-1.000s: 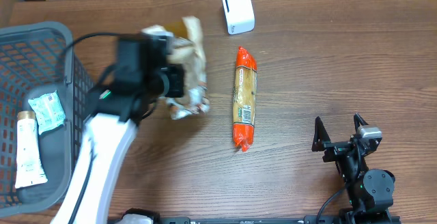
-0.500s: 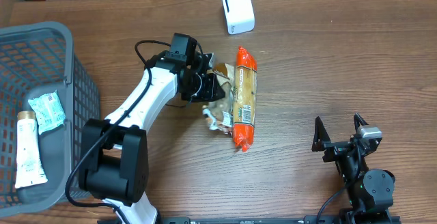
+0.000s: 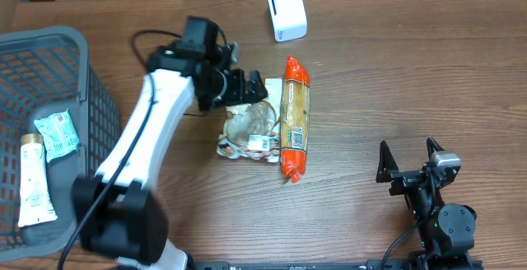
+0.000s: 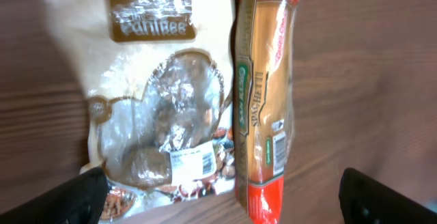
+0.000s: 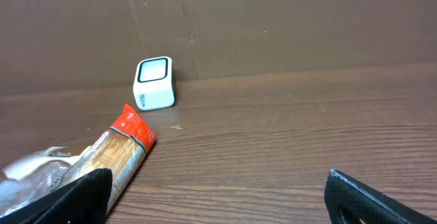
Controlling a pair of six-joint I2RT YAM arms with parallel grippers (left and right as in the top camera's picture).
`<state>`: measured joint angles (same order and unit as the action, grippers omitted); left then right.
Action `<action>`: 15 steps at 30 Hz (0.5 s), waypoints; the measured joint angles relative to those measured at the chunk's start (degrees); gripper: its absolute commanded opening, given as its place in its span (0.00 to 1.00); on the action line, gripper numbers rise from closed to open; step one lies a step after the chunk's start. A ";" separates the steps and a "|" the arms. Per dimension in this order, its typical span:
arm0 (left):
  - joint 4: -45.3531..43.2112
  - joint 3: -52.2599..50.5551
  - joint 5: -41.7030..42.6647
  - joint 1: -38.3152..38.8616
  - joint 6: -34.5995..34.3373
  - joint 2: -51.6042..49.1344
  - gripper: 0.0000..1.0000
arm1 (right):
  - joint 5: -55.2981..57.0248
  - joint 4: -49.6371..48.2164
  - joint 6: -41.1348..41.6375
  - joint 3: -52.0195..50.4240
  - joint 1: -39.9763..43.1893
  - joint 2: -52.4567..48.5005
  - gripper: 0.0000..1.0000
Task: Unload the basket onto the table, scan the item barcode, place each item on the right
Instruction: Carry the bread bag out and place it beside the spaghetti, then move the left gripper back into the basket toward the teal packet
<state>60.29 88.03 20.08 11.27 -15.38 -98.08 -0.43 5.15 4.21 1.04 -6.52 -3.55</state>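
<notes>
The item, a clear and cream snack bag (image 3: 247, 128) with a brown label, lies flat on the table with its right edge against an orange spaghetti pack (image 3: 295, 118). In the left wrist view the bag (image 4: 160, 108) shows a white sticker with a barcode (image 4: 193, 161). My left gripper (image 3: 247, 91) hovers over the bag's far end, open (image 4: 229, 207), holding nothing. The white scanner (image 3: 286, 11) stands at the back, also in the right wrist view (image 5: 153, 82). At the front right my right gripper (image 3: 407, 151) stands open and empty (image 5: 218, 203).
A grey basket (image 3: 82, 64) at the left holds a tube (image 3: 33, 183) and a small green packet (image 3: 56, 134). The spaghetti pack (image 5: 113, 156) lies between bag and right arm. A cardboard wall (image 5: 273, 26) backs the table.
My left gripper carried the bag rightward to the spaghetti pack, opened and let it go. The bag now lies flat. The right arm has not moved.
</notes>
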 measured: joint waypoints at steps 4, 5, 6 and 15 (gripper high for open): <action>5.38 3.58 -6.03 -0.13 -0.98 9.62 1.00 | 0.00 0.00 0.04 0.00 0.00 0.00 1.00; 7.08 3.91 -6.99 -0.13 -1.07 11.45 1.00 | 0.00 0.04 0.00 0.02 0.00 0.00 1.00; 9.94 4.26 -8.50 -0.15 -1.42 13.64 1.00 | 0.02 -0.04 0.02 0.00 0.00 0.00 1.00; 26.60 3.39 -22.73 -2.91 -6.14 21.88 1.00 | 0.00 0.04 0.00 0.00 0.00 0.00 1.00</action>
<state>86.89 91.42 -2.66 8.36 -21.52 -76.20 -0.43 5.19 4.21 1.04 -6.52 -3.55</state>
